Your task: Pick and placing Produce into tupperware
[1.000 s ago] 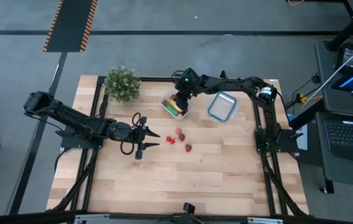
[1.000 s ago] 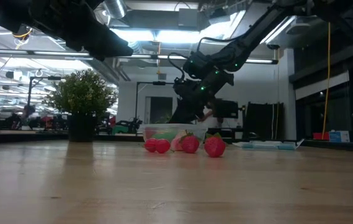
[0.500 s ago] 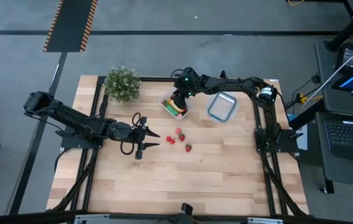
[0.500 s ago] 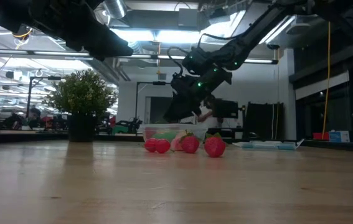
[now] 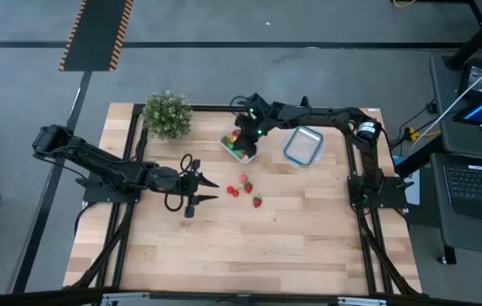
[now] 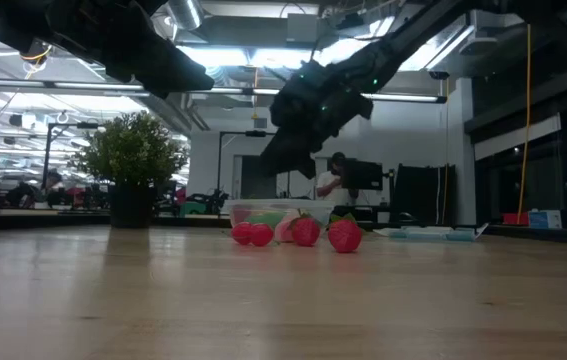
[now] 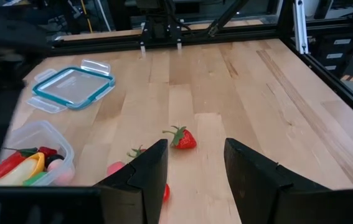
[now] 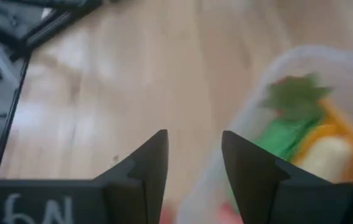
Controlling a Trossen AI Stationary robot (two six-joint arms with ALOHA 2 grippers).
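Parted fingers (image 8: 251, 163) above produce-filled tupperware (image 8: 301, 124)

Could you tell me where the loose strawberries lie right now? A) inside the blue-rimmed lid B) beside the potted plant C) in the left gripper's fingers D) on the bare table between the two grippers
D: the strawberries lie on the bare wood, with the left gripper beside them and the right gripper up over the tupperware.

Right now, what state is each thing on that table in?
Tupperware: uncovered, holding produce.
Strawberries: loose on the table, outside the tupperware.
Blue-rimmed lid: lying flat, beside the tupperware.
Right gripper: open, empty, above the tupperware.
Left gripper: open, empty, near the strawberries.
Potted plant: upright.
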